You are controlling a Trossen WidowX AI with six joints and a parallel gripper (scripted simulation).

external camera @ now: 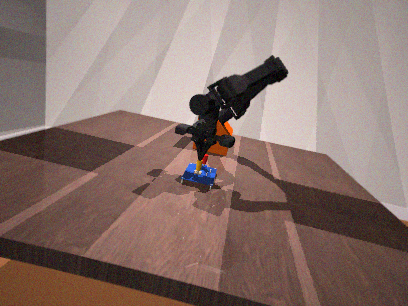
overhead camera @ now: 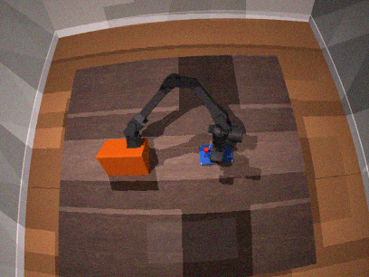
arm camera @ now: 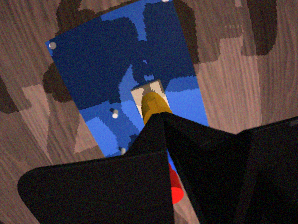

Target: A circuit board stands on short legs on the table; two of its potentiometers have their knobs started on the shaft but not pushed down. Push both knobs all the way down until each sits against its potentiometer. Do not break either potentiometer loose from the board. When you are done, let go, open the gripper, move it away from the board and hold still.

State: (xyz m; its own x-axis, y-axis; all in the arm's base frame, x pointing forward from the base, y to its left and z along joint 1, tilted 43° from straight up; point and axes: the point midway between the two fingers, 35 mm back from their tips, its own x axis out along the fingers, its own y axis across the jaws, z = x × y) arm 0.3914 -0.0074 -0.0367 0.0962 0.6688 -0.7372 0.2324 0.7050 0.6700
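Note:
The blue circuit board [overhead camera: 203,158] [external camera: 206,178] [arm camera: 95,75] stands on short legs on the table. A yellow knob [external camera: 198,165] [arm camera: 156,105] stands over a pale square potentiometer [arm camera: 142,93]. A red knob [overhead camera: 206,149] [external camera: 205,159] [arm camera: 176,194] stands near it; in the wrist view it is partly hidden behind the fingers. My gripper [external camera: 201,155] [arm camera: 159,120] is shut with nothing between the fingers. It points down, with its tips at the top of the yellow knob; whether they touch is hard to tell. In the top view the arm hides the yellow knob and the fingertips.
An orange block [overhead camera: 124,159] [external camera: 218,145] stands under the arm's base, to the left of the board in the top view. Small pale pins [arm camera: 115,115] stick up from the board beside the potentiometer. Arm shadows fall across the board and table.

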